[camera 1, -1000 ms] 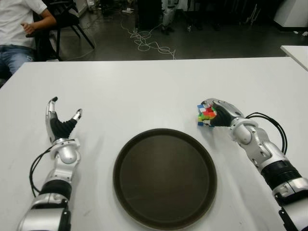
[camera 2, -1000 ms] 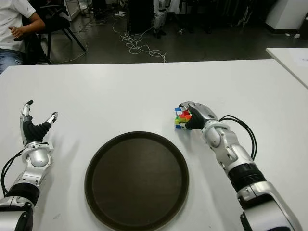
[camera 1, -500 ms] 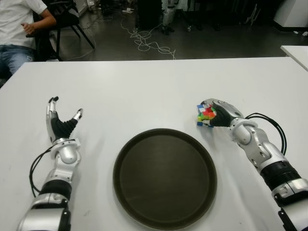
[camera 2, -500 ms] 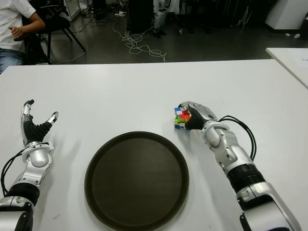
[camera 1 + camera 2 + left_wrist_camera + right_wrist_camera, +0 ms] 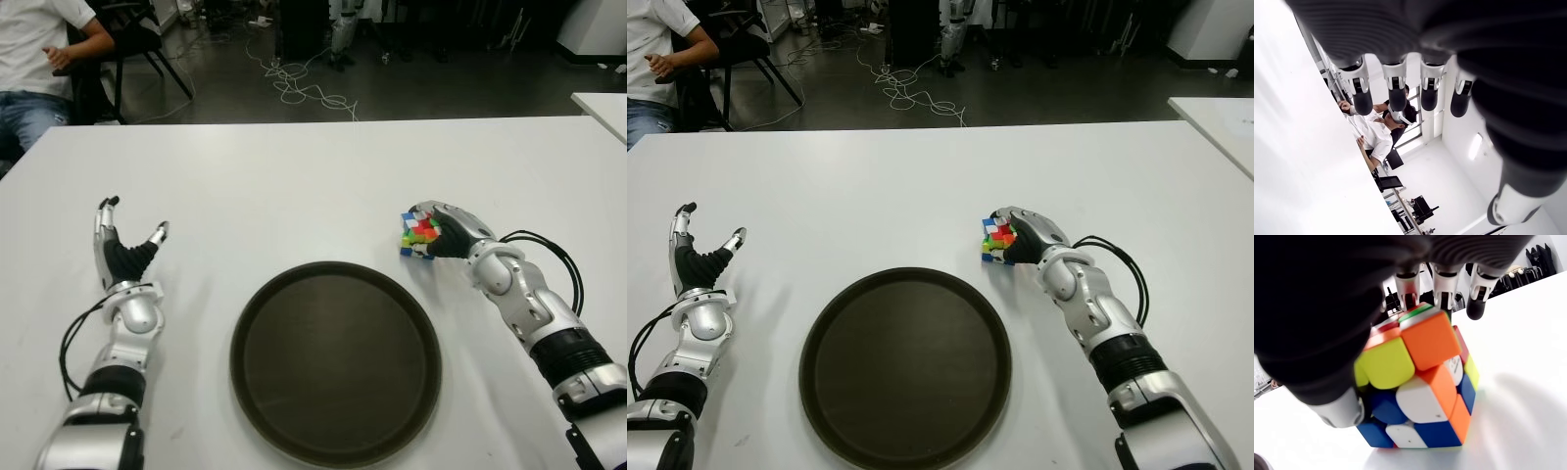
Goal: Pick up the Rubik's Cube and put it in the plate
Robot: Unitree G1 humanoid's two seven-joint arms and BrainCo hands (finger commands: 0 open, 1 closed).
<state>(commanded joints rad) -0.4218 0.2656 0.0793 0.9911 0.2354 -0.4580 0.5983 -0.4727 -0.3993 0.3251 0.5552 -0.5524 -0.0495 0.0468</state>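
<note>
white bench (image 5: 294,176) unchanged this last second: my right hand (image 5: 446,230) keeps clutching the rubik's cube (image 5: 419,233), unlifted, beside the plate (image 5: 335,360); left hand (image 5: 122,257) spread, empty.

Our right hand (image 5: 443,231) reaches forward on the right, palm sideways, fingers (image 5: 1406,286) curled over the cube (image 5: 417,235) with the thumb against its side. Our left hand (image 5: 123,257) stands upright on the left, fingers (image 5: 1396,93) extended and spread, holding nothing.
</note>
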